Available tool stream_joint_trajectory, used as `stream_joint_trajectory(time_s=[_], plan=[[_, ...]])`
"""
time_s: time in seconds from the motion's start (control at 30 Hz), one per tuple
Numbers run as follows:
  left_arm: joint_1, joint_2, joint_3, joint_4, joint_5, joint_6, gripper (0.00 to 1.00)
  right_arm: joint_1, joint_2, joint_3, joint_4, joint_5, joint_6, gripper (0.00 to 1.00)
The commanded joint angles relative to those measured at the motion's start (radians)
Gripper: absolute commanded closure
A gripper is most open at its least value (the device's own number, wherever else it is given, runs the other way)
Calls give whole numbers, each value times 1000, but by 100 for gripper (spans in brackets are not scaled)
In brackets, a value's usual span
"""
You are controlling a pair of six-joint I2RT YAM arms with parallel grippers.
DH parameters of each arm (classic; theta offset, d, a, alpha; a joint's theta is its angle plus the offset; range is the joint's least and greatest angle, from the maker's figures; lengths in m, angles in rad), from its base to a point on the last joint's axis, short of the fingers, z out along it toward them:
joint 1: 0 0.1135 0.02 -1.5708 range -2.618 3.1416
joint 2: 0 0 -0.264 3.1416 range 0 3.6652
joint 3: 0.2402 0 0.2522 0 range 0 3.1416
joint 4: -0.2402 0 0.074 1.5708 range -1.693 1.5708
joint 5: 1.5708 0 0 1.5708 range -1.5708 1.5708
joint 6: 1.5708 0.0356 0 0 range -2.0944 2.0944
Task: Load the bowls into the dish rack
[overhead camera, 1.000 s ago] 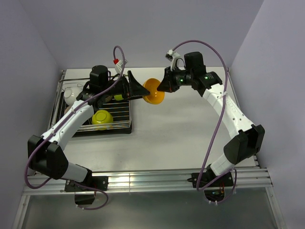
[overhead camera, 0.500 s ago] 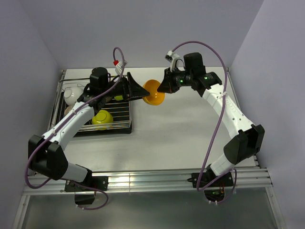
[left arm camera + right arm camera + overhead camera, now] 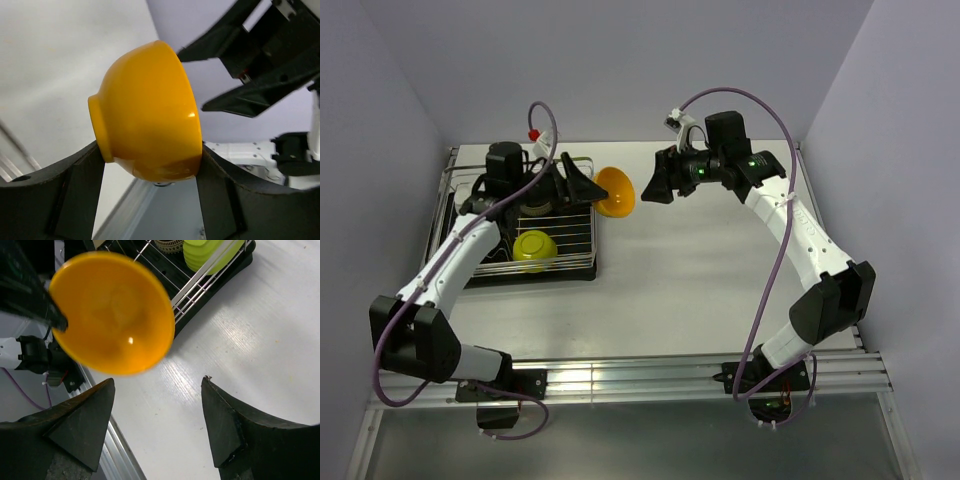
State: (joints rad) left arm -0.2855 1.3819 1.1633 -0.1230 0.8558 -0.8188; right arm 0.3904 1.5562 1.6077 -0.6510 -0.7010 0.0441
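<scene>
My left gripper [image 3: 594, 190] is shut on the orange bowl [image 3: 617, 192], held on its side in the air just right of the dish rack [image 3: 575, 238]. In the left wrist view the bowl [image 3: 150, 115] is pinched between both fingers, foot to the left. My right gripper [image 3: 656, 181] stands open a little to the bowl's right and apart from it. Its wrist view shows the bowl's hollow [image 3: 112, 315] beyond the spread jaws [image 3: 157, 385]. A lime bowl [image 3: 534, 247] sits in the rack's near part. A white bowl [image 3: 466, 197] lies at the rack's far left.
The rack's black drip tray [image 3: 593, 268] lies along the table's left side. The left wrist view shows the right gripper's black fingers [image 3: 260, 65] beyond the bowl. A dark patterned bowl [image 3: 167, 245] sits in the rack beside the lime bowl [image 3: 210, 252]. Walls close in on the table's sides.
The right gripper has opened and let go of the orange bowl. The left arm, still holding the bowl, has carried it left toward the rack.
</scene>
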Motion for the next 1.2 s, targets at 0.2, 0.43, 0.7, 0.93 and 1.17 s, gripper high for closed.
stream_joint_trajectory(time_s=[0.2, 0.43, 0.7, 0.93, 1.17], plan=[[120, -12, 282, -444, -214, 605, 100, -34, -61, -8, -21, 5, -9, 0], [121, -55, 285, -544, -424, 1090, 100, -90, -51, 15, -33, -11, 11, 0], [108, -73, 210, -524, -508, 1423, 100, -108, -47, 12, -36, -8, 16, 0], [10, -27, 138, -483, -650, 1517, 100, -108, -39, 18, -45, 12, 14, 0], [-40, 42, 121, -437, -753, 1528, 100, -108, -35, 21, -52, 18, 13, 0]])
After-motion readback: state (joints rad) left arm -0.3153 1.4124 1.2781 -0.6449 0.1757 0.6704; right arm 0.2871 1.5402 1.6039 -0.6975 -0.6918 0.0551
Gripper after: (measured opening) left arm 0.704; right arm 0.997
